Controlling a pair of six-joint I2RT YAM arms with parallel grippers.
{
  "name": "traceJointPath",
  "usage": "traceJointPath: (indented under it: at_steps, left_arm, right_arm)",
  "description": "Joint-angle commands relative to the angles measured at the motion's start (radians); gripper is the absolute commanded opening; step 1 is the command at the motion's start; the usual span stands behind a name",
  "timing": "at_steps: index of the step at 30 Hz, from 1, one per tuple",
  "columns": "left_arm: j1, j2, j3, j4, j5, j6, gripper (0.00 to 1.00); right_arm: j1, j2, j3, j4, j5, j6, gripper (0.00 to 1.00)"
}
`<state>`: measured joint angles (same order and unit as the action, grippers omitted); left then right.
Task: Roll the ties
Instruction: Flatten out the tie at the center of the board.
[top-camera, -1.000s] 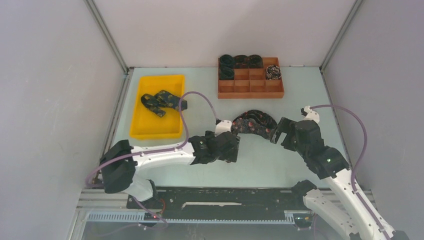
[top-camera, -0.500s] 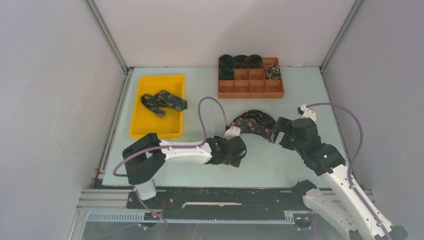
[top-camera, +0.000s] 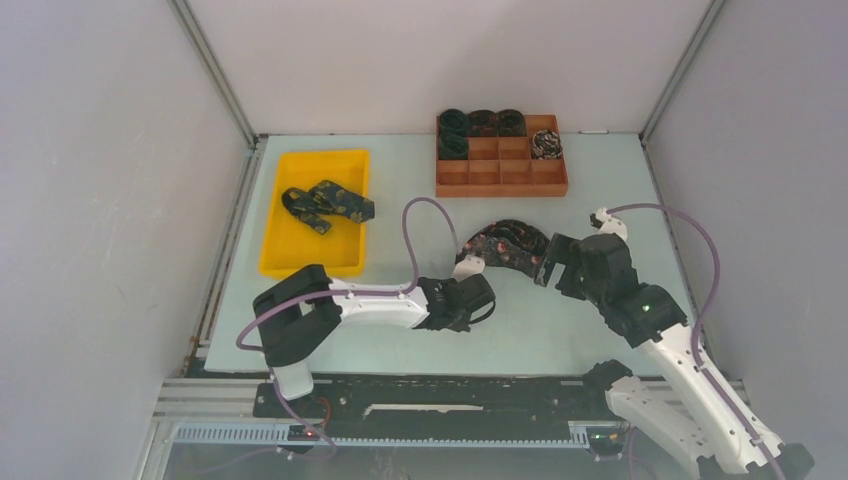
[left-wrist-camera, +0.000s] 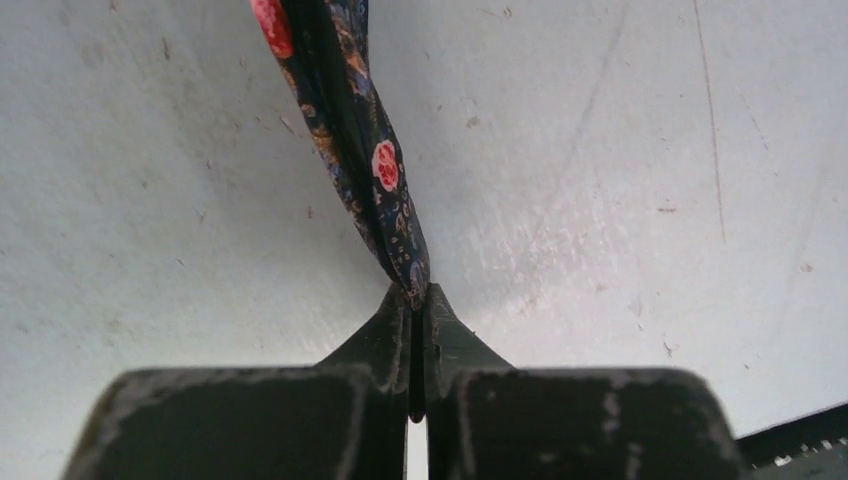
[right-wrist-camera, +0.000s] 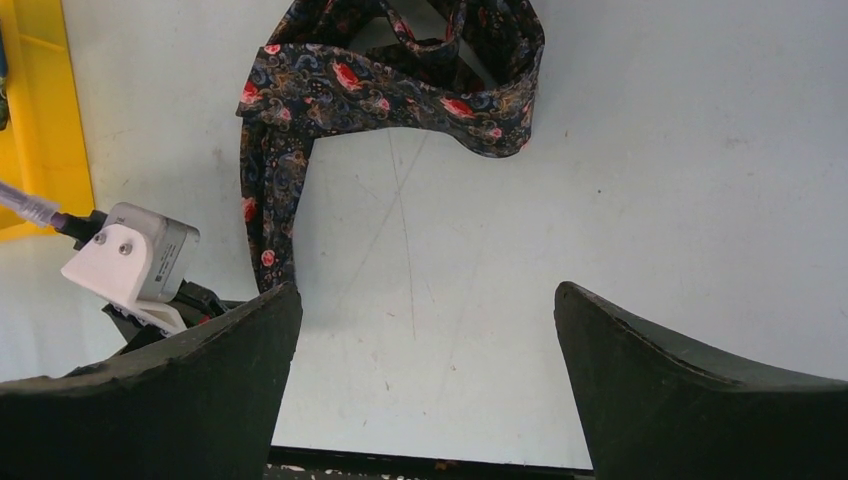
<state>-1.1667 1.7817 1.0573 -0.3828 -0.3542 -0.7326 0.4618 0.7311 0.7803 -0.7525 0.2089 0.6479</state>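
Observation:
A dark tie (top-camera: 505, 243) with red flower specks lies in a loose arch on the table's middle. One narrow end of the tie (left-wrist-camera: 350, 110) runs down into my left gripper (left-wrist-camera: 418, 295), which is shut on its tip just above the table. Seen from above, the left gripper (top-camera: 472, 285) sits at the arch's left foot. My right gripper (top-camera: 550, 262) hovers at the arch's right foot, open, with nothing between its fingers (right-wrist-camera: 230, 340). The right wrist view has the tie (right-wrist-camera: 390, 90) ahead of the right gripper (right-wrist-camera: 425, 290) and bare table between the jaws.
A yellow tray (top-camera: 300, 262) at the left holds another unrolled tie (top-camera: 325, 203). A brown compartment box (top-camera: 500, 178) at the back holds several rolled ties (top-camera: 480, 123). The left wrist's white camera housing (right-wrist-camera: 130, 255) shows beside my right gripper's left finger.
The left gripper has gone from open to shut on the tie's end. The left arm came down nearer the table. The right arm barely shifted.

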Motion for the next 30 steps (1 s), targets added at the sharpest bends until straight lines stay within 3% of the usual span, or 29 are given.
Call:
traceJointPath:
  at_steps: [1,17,30]
  left_arm:
    - [0.008,-0.095,-0.029,0.015,0.039,-0.006,0.0]
    - [0.099,-0.43,-0.284,-0.018,0.187,0.002,0.0]
    - [0.229,-0.527,-0.474,0.116,0.253,0.043,0.0]
  right_arm:
    - [0.013,0.016,-0.001,0.04,-0.002,0.015,1.0]
    - [0.199,0.16,-0.001,0.1,0.079,0.16,0.96]
    - [0.39,0.522,0.186,0.132,0.173,0.281,0.95]
